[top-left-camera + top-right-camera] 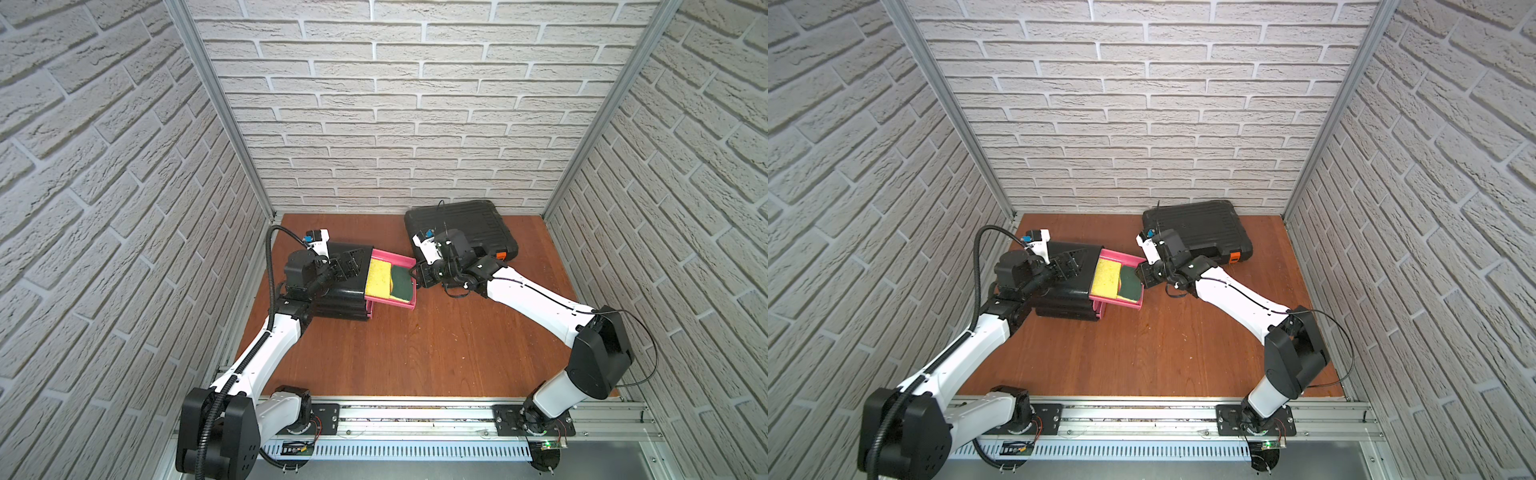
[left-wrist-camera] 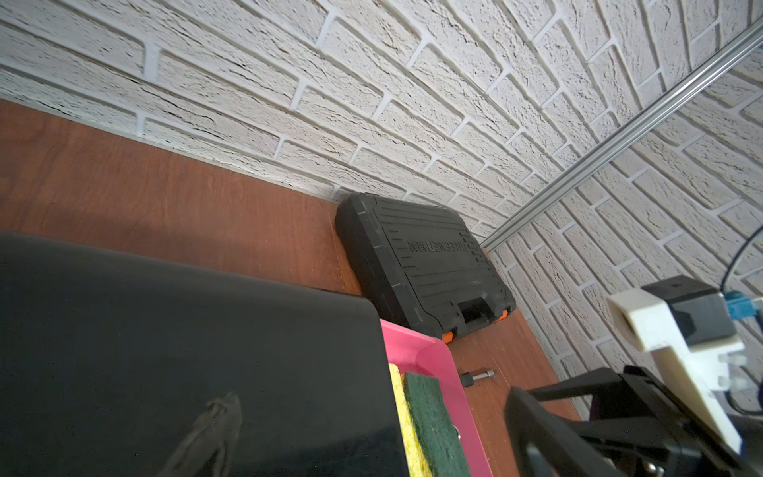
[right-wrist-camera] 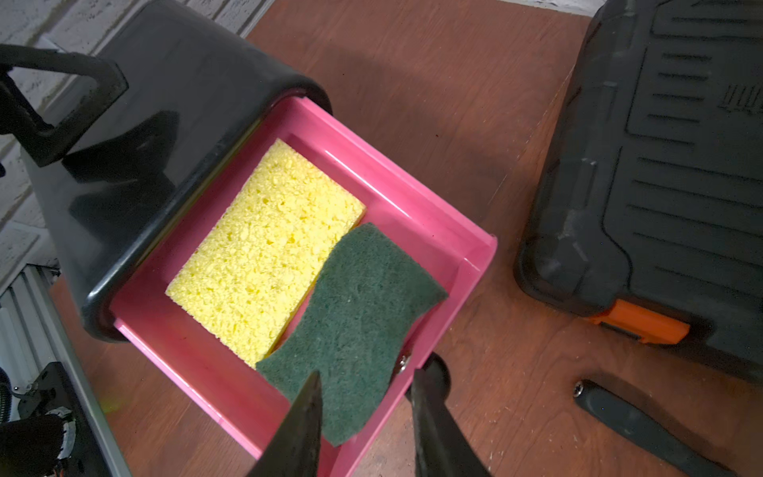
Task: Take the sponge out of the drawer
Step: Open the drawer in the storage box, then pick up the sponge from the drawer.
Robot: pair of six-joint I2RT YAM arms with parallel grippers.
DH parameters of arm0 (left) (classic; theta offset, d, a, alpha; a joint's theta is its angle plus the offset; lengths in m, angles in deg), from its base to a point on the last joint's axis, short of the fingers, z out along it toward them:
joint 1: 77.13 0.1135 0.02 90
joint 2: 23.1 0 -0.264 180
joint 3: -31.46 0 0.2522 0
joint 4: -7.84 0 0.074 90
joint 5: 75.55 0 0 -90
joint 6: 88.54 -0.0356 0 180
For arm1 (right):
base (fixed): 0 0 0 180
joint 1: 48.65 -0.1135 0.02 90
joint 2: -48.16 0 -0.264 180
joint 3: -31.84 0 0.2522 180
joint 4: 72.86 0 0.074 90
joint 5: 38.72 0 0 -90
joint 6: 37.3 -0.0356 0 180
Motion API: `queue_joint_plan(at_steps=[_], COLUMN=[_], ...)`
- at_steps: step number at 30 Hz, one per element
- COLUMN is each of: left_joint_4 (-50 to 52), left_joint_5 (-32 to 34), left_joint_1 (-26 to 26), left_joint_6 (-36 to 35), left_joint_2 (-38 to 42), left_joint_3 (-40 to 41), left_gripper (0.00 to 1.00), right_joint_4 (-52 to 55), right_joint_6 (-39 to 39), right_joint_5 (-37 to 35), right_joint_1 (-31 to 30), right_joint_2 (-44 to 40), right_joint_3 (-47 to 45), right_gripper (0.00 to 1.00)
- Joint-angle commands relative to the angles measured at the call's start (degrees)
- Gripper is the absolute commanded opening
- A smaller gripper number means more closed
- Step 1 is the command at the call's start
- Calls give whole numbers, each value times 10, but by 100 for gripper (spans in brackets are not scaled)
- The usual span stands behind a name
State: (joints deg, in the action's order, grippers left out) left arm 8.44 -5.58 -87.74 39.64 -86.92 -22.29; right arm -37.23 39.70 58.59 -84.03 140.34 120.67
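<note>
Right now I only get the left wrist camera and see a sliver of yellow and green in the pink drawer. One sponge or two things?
Observer: Looks like two: a yellow sponge lies flat, with a wavy green scouring pad partly over its end.
Operator: Is anything gripping them?
Observer: No. The right gripper sits at the front of the pink drawer, jaws apart, holding nothing.
Operator: And my own arm?
Observer: Its left gripper rests open on the black drawer cabinet.

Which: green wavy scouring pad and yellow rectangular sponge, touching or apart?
Touching. The right wrist view shows the green wavy scouring pad overlapping one edge of the yellow rectangular sponge, no gap.
</note>
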Motion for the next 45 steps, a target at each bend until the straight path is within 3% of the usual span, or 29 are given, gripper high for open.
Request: queue_joint_plan(at_steps=[1,10,21,33,45], left_joint_4=[2,1,24,22,22], left_joint_5=[-11,-13,0,-1,3], left_joint_1=[3,4,3,5,7], left_joint_6=[3,2,-13,-17,-15], left_joint_2=[-2,4,32,27,20], left_joint_3=[11,13,18,20,23], left_gripper=[98,98,98,99,98], right_joint_4=[36,54,28,10,26], right_joint_6=[5,10,4,-7,-4], right_joint_5=[-67,-135,-168,-146,-190], right_joint_1=[-29,-78,-89,-92,-97], right_joint_2=[11,67,93,130,159], right_joint_3=[20,70,82,106,115], right_gripper=[37,39,42,41,28])
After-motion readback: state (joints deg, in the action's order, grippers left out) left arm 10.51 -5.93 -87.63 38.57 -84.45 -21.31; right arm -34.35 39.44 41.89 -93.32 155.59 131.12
